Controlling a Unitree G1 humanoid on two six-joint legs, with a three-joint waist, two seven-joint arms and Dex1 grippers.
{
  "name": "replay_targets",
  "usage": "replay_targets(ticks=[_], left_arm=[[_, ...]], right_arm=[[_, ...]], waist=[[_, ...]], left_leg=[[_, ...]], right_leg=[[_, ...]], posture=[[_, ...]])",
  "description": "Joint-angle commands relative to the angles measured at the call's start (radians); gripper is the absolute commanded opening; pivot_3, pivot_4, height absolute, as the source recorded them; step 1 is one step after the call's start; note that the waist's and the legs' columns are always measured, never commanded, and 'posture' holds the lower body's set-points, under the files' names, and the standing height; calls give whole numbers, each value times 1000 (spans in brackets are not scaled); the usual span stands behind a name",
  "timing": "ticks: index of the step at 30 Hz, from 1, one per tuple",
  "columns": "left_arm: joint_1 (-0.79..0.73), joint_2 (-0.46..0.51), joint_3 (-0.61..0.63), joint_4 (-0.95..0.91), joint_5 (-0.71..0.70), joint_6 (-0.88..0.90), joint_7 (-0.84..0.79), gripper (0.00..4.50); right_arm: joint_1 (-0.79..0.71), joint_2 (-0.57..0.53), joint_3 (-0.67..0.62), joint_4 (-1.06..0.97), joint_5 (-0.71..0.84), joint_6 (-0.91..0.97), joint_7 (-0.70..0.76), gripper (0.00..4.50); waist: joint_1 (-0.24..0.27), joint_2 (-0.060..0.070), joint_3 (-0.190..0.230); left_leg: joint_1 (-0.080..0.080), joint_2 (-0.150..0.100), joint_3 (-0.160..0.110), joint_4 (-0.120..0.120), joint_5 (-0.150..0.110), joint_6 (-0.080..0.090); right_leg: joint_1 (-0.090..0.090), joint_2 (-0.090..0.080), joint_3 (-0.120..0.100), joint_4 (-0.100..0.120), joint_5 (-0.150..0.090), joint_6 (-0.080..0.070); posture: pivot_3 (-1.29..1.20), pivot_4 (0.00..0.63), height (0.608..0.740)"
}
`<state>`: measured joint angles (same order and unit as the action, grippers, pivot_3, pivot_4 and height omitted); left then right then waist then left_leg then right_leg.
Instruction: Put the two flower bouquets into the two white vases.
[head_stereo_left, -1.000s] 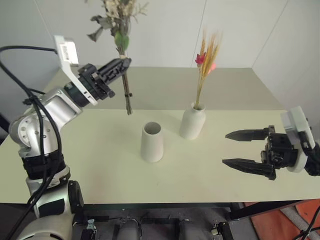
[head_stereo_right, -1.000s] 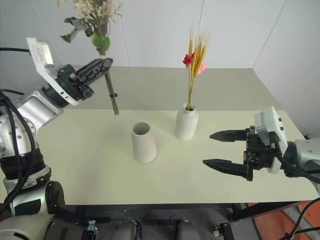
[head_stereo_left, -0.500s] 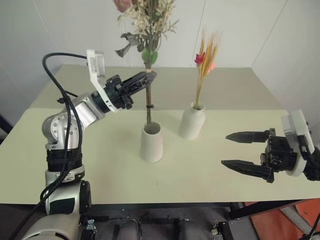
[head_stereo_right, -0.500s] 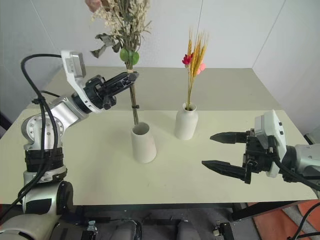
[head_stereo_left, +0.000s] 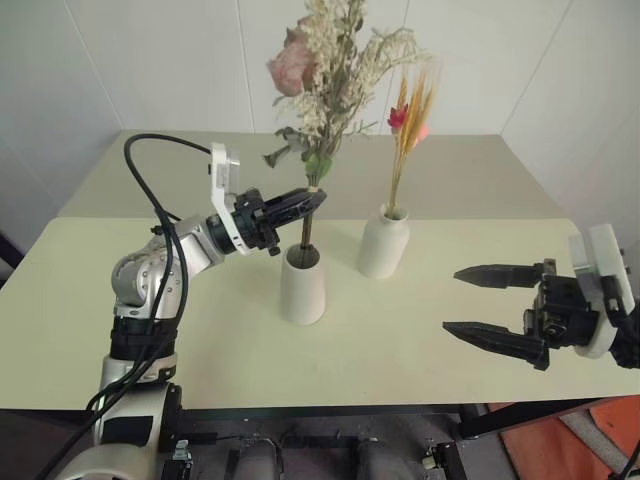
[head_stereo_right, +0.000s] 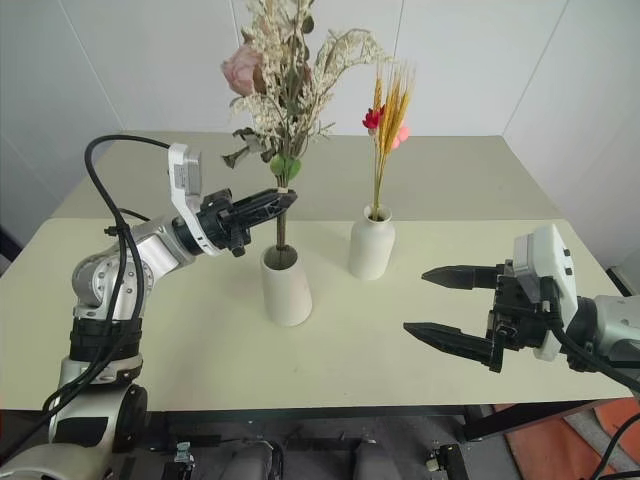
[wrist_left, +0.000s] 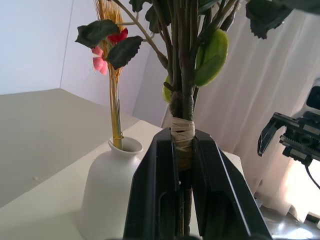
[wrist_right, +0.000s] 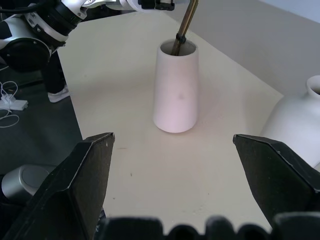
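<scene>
- Clamped on the bushy bouquet (head_stereo_left: 330, 70) at its wrapped stems, the left gripper (head_stereo_left: 312, 199) holds them inside the cone vase (head_stereo_left: 302, 285).
- Nearby, the wheat bouquet (head_stereo_left: 412, 120) stands in the bottle vase (head_stereo_left: 384, 243).
- Right gripper (head_stereo_left: 478, 303) hovers spread wide, well apart.

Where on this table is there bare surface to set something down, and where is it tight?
Bare pale tabletop runs along the near edge ahead of the tapered white cone vase, and between the rounded white bottle vase and the open right claw. The far half is bare too. It is tight between the vases, where the left claw clamps the bushy dried bouquet.
</scene>
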<state>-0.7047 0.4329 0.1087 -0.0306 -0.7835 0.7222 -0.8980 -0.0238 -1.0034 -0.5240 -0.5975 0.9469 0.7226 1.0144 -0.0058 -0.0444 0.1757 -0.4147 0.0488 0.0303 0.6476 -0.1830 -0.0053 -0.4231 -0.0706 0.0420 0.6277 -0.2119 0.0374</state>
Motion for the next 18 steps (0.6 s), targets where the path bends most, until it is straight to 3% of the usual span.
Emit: replay_targets(ticks=[1,6,15,18], left_arm=[[26,26,-12,-63,23,-26,-14,117],[65,53,-14,-90,55,-29,-3,117],[223,271,110,-165,-24,6,-158,3027],[319,371,146,-190,22,-50,-219,3958]], right_arm=[[-2,4,-34,-12,11,-20,-9,4500],[-5,2,-29,-5,6,-24,-9,4500],[-24,6,-22,13,12,-26,-17,4500],[-26,5,-7,28,-5,-33,-10,4500]], waist=[[-1,0,0],[-3,0,0],[-12,0,0],[-9,0,0]], left_leg=[[0,0,0,0,0,0],[0,0,0,0,0,0],[0,1,0,-1,0,0],[0,1,0,-2,0,0]], right_leg=[[0,0,0,0,0,0],[0,0,0,0,0,0],[-1,0,0,0,0,0],[-1,0,0,0,-2,-4]], posture=[[0,150,740],[0,150,740],[0,150,740],[0,150,740]])
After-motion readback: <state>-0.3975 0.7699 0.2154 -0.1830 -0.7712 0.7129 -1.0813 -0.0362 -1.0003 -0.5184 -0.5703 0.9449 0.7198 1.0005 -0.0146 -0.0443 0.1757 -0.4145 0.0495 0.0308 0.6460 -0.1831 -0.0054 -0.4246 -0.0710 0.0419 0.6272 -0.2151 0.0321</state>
